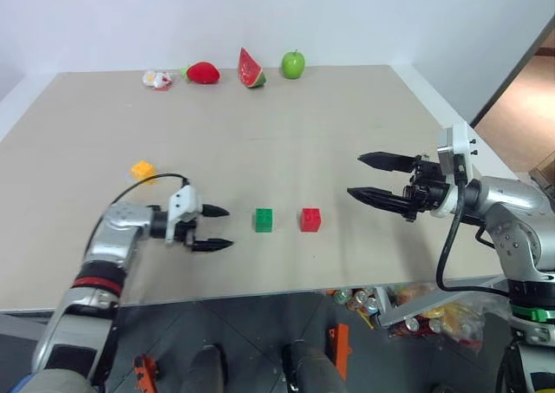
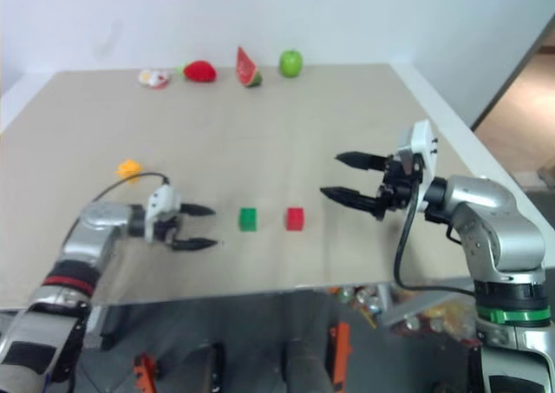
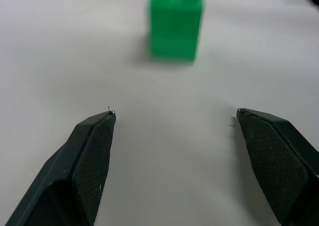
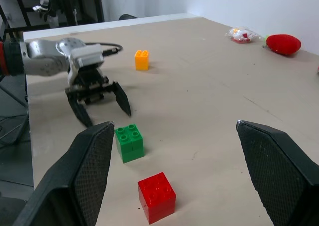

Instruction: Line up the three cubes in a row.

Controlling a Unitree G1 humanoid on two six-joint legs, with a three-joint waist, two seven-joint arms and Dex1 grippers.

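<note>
So, in the left eye view the small green studded plastic cube point(image 1: 264, 219) sits on the beige tabletop point(image 1: 286, 141) and serves as the landmark: the small red studded plastic cube point(image 1: 310, 219) stands just beside it toward the robot's right, level with it, so two of the three are already in a row. The yellow-orange studded plastic cube point(image 1: 143, 170) lies well apart, off to the robot's left and farther back, out of line. The left gripper point(image 1: 213, 228) hangs near the green cube on its left side, jaws spread and empty, aimed at it. The right gripper point(image 1: 374, 178) hovers to the right of the red cube, above the table, jaws wide and holding nothing

In the right eye view the same layout holds; a red toy strawberry point(image 2: 200, 71), a watermelon slice point(image 2: 248, 68) and a green toy apple point(image 2: 290, 62) line the far edge, well beyond the green cube

The left wrist view looks between two parted fingers straight at the green cube, not touching it

The right wrist view shows the red cube in front of the green, yellow-orange far behind. By my reckoning, fetching that one is what remains
</note>
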